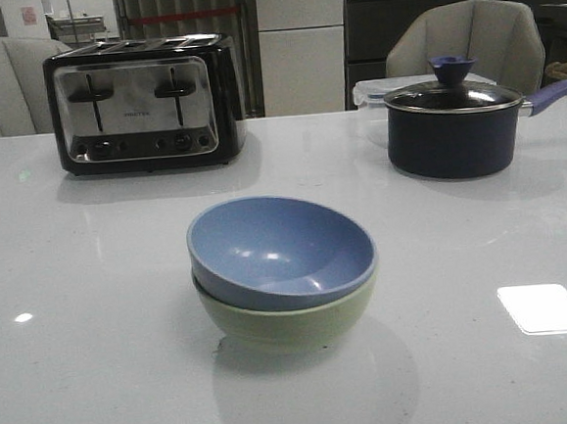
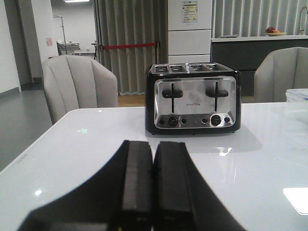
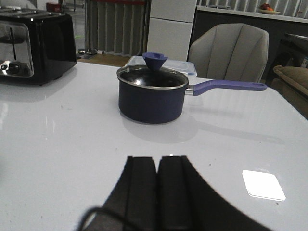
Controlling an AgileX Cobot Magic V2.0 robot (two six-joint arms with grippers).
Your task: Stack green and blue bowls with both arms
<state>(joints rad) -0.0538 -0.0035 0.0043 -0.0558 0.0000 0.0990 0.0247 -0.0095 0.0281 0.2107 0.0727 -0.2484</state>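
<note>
The dusty blue bowl sits nested inside the pale sage green bowl at the middle of the white table, in the front view only. Neither arm shows in the front view. My left gripper is shut and empty, low over the table, facing the toaster. My right gripper is shut and empty, low over the table, facing the saucepan; a thin black cable loops beside it. The bowls are out of both wrist views.
A black and chrome toaster stands at the back left. A dark navy saucepan with a lid and purple handle stands at the back right, a clear lidded container behind it. Grey chairs stand beyond the table.
</note>
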